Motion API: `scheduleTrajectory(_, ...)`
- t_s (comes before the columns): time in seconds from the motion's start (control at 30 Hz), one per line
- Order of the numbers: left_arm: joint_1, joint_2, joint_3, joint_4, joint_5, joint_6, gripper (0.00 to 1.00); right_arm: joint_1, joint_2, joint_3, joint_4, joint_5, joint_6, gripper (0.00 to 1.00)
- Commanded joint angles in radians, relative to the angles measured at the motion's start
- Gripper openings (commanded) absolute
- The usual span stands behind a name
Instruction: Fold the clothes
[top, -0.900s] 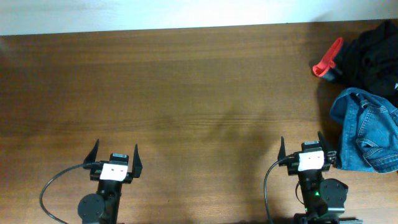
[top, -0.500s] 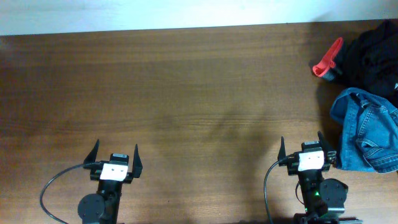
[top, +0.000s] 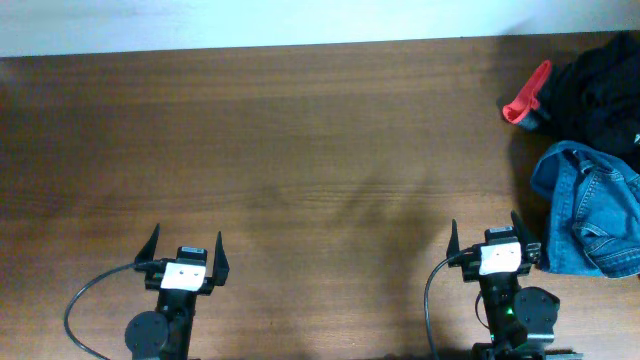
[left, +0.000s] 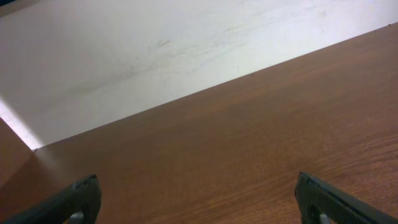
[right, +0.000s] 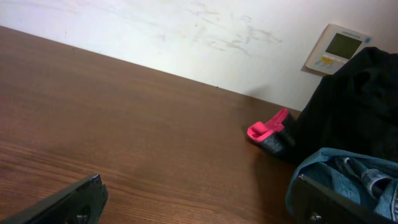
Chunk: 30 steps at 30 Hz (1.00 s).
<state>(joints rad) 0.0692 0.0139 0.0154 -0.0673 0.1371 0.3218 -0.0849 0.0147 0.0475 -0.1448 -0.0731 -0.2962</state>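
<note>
The jeans (top: 588, 212) lie crumpled in a blue denim heap at the right edge of the wooden table (top: 300, 150), partly cut off by the frame. They also show in the right wrist view (right: 348, 177), just beside the right fingertip. My right gripper (top: 484, 237) is open and empty at the near edge, its right finger close to the jeans. My left gripper (top: 186, 250) is open and empty at the near left, over bare wood; the left wrist view (left: 196, 199) shows only table and wall.
A black garment (top: 600, 90) is piled at the far right corner behind the jeans, with a red-trimmed dark cloth opening at its left edge. A wall panel (right: 339, 46) hangs on the white wall behind.
</note>
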Motion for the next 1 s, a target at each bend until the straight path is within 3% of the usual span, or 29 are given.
scheduleTrajectory(0.0,-0.006,-0.008,-0.006,-0.001,-0.011,0.008,0.99,0.006,-0.009,-0.01,0.003,0.002,-0.003,0.99)
scheduleTrajectory(0.37,-0.006,-0.008,-0.006,-0.001,-0.011,0.008,0.99,0.006,-0.009,-0.01,0.003,0.002,-0.003,0.99)
scheduleTrajectory(0.6,-0.006,-0.008,-0.006,0.087,-0.04,0.012,0.99,0.006,-0.009,-0.01,0.011,-0.114,-0.002,0.99)
scheduleTrajectory(0.97,-0.006,-0.008,-0.006,0.052,0.001,0.011,0.99,0.006,-0.009,-0.01,0.043,-0.341,0.016,0.99)
